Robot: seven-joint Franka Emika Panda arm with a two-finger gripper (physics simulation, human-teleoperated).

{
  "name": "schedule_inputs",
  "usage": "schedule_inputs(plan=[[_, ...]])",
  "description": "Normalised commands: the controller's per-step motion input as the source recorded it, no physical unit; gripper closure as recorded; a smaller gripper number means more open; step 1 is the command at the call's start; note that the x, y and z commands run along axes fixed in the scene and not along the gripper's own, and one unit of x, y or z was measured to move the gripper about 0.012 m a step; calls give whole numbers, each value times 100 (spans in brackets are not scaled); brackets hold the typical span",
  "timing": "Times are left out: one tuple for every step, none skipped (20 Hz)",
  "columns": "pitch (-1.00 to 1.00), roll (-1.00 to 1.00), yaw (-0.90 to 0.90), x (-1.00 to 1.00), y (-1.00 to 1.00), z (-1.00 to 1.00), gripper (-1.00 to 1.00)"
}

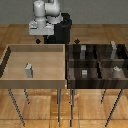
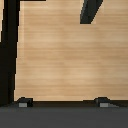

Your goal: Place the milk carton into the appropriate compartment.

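In the exterior view, the milk carton (image 1: 29, 70) stands upright on the floor of the light wooden tray (image 1: 10, 80), toward nine o'clock in the scene, well apart from every wall but the near one. The dark compartment tray (image 1: 97, 62) sits at three o'clock, touching the light one, with a small grey cube (image 1: 85, 73), a taller grey box (image 1: 114, 50) and other grey pieces in its sections. The arm hangs at twelve o'clock, its fingers (image 1: 39, 41) above the light tray's far wall, holding nothing. In the wrist view, two fingertips (image 2: 23, 104) stand wide apart over bare wood.
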Motion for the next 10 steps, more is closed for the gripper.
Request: schedule_inputs(plan=[[0, 0, 0, 0, -100, 0, -100], [0, 0, 0, 17, -100, 0, -100], [0, 0, 0, 0, 0, 0, -100], [0, 0, 0, 100, 0, 0, -100], [0, 0, 0, 100, 0, 0, -100], [0, 0, 0, 100, 0, 0, -100], [0, 0, 0, 100, 0, 0, -100], [0, 0, 0, 100, 0, 0, -100], [0, 0, 0, 100, 0, 0, -100], [0, 0, 0, 100, 0, 0, -100]])
